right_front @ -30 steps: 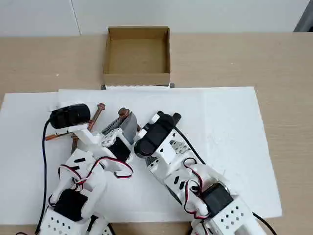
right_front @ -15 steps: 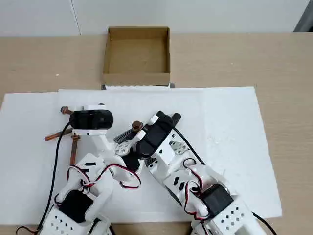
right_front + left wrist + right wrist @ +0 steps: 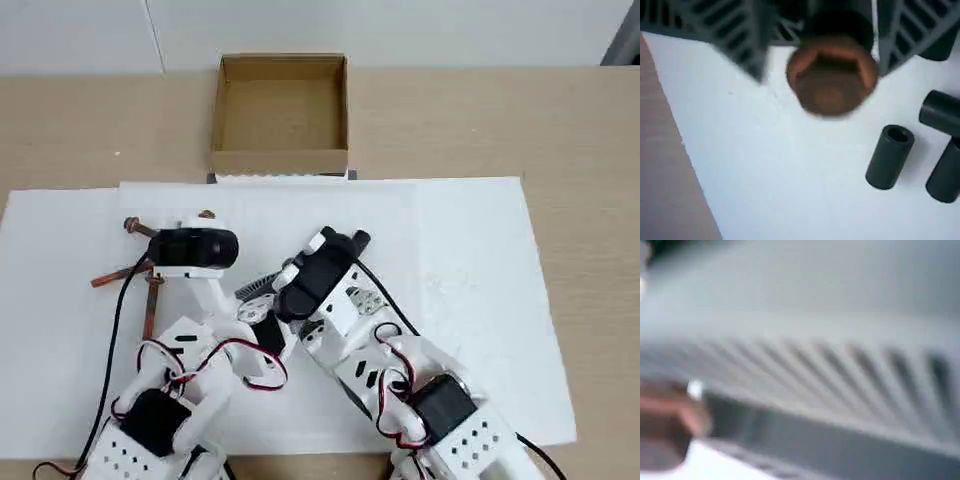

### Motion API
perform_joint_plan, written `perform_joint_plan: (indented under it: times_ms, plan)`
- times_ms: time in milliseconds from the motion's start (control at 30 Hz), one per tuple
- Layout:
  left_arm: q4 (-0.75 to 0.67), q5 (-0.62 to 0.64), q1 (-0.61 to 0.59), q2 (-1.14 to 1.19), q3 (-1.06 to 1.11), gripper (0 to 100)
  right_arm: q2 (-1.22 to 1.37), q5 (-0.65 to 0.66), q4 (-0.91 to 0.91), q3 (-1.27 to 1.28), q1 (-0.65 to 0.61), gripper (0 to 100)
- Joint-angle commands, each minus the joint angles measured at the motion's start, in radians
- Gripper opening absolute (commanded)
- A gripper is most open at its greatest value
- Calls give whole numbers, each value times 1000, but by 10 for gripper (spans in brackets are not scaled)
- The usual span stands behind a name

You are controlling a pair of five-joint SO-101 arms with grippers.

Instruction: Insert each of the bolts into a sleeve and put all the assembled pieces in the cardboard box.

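My left gripper (image 3: 822,70) is open around a copper bolt (image 3: 832,87), whose hexagonal head faces the camera between the two ribbed grey fingers (image 3: 747,35). Something black sits right behind the head. Three black sleeves (image 3: 889,157) lie on the white sheet beside it. From above, the left gripper (image 3: 258,288) sits tight against the right arm's wrist (image 3: 318,268), which covers the right gripper. In the right wrist view a ribbed grey surface (image 3: 815,375) is very close, with a copper piece (image 3: 665,415) at its edge. Several loose bolts (image 3: 133,226) lie at the left.
The open cardboard box (image 3: 281,110) stands at the back on the wooden table, just past the white sheet (image 3: 470,260). The sheet's right half is bare. Both arms crowd the front centre, and the left arm's black motor (image 3: 192,248) hangs over the loose bolts.
The left arm's wrist swung right and its gripper carried the bolt down toward the right arm, where the head is now covered. Some of the bolts at the left became uncovered. The right arm barely moved.
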Motion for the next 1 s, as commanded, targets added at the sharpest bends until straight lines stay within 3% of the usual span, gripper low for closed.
perform_joint_plan:
  times_ms: [0, 367, 500, 700, 967]
  plan:
    - [0, -20, 2, -12, -13, 184, -16, 11, -24, -66, 1, 2]
    - [0, -20, -11, -14, -61, 185, -16, 11, -24, -64, 2, 2]
    - [-5, -49, -95, -12, -79, 156, -16, 8, -24, -63, 2, 2]
    - [-5, -92, -198, -14, -79, 10, -16, 6, -24, -63, 12, 2]
    - [2, -196, -288, -14, -58, 5, -5, 0, -18, -63, 137, 2]
